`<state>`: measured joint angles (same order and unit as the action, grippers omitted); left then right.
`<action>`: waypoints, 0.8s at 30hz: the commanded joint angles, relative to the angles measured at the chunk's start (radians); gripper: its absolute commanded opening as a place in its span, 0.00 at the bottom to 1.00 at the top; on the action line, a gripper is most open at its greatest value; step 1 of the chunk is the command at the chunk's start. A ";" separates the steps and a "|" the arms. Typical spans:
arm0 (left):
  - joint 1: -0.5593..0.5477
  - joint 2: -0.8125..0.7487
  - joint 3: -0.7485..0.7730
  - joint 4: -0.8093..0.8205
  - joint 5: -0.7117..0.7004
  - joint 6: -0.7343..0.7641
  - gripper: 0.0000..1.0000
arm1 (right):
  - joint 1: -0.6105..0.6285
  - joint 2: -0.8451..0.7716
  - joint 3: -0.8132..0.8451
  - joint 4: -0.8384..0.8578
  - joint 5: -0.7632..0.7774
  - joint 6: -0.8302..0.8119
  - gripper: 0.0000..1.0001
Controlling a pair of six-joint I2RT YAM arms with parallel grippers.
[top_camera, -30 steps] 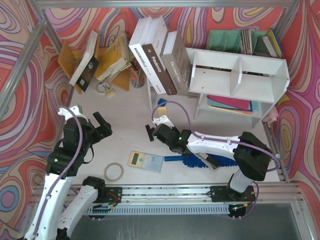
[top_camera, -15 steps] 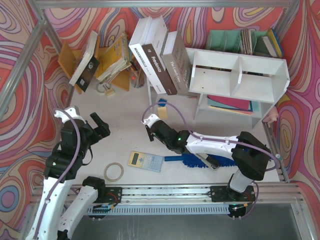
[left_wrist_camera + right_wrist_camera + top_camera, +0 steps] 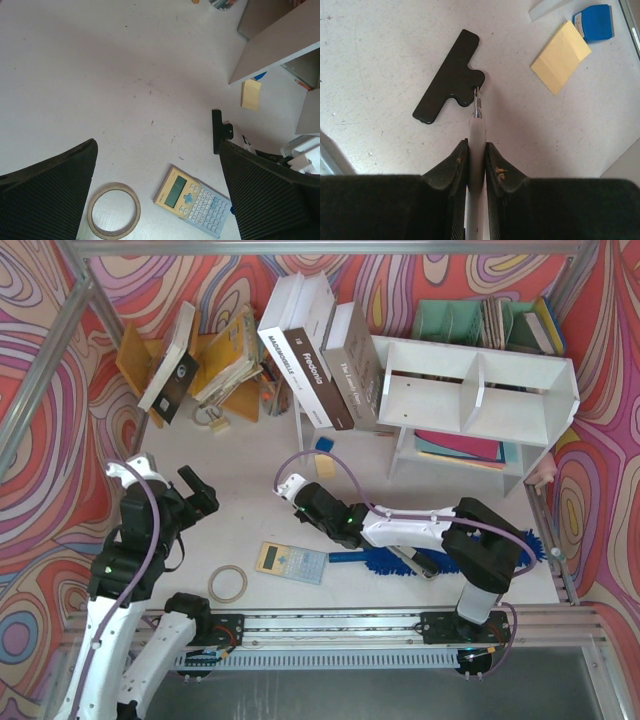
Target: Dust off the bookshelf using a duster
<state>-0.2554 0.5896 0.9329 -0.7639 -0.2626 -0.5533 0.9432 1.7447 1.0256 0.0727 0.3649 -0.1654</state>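
Right claw (image 3: 290, 487) is out beyond the calculator (image 3: 290, 562), pinched narrow on a pale strip (image 3: 476, 131) I can't identify. Its tip is just above a black clip (image 3: 447, 82) lying flat on the table (image 3: 250, 450). That's the wrong spot for the job. The duster (image 3: 380, 564) lies just right of the calculator, handle end pointing at it and fluffy head running away to the right, partly hidden under the right forearm. From the claw, then, the duster is back toward the arm's own base and off to the right, its long axis roughly parallel to the reach.

Left claw (image 3: 198, 492) hangs wide and empty, left of the calculator, with a tape ring (image 3: 228, 583) nearer it than the handle is. The right arm looks closer, though its own forearm crowds the space above the handle.

The bookshelf (image 3: 480, 390) stands far beyond and right of the calculator. The table between them is flat and mostly bare.
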 commanded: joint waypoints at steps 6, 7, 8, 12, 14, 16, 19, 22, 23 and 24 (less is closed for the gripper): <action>0.022 -0.017 -0.022 0.021 0.001 -0.006 0.98 | 0.006 0.065 -0.005 0.073 -0.024 -0.016 0.27; 0.023 -0.017 -0.023 0.021 0.003 -0.006 0.98 | 0.006 0.069 -0.005 0.074 -0.023 -0.016 0.28; 0.024 -0.017 -0.023 0.021 0.005 -0.005 0.98 | 0.005 0.071 -0.006 0.074 -0.024 -0.016 0.29; 0.024 -0.015 -0.026 0.026 0.012 -0.004 0.99 | 0.005 0.074 -0.017 0.083 -0.026 -0.008 0.36; 0.024 -0.016 -0.026 0.026 0.015 -0.002 0.98 | 0.004 0.072 -0.020 0.082 -0.015 -0.002 0.42; 0.025 -0.017 -0.025 0.026 0.016 -0.002 0.99 | 0.005 0.059 -0.021 0.076 0.000 0.003 0.46; 0.025 -0.021 -0.027 0.029 0.016 -0.002 0.99 | 0.004 0.028 -0.018 0.056 0.027 0.021 0.51; 0.025 -0.022 -0.028 0.029 0.015 -0.002 0.98 | 0.005 -0.035 -0.009 0.007 0.030 0.035 0.54; 0.025 -0.022 -0.027 0.028 0.014 -0.002 0.98 | 0.006 -0.050 -0.007 -0.010 0.027 0.043 0.54; 0.025 -0.022 -0.028 0.027 0.016 -0.002 0.99 | 0.005 -0.066 -0.007 -0.034 0.026 0.053 0.54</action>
<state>-0.2356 0.5816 0.9268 -0.7570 -0.2546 -0.5568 0.9432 1.7718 1.0119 0.0978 0.3649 -0.1520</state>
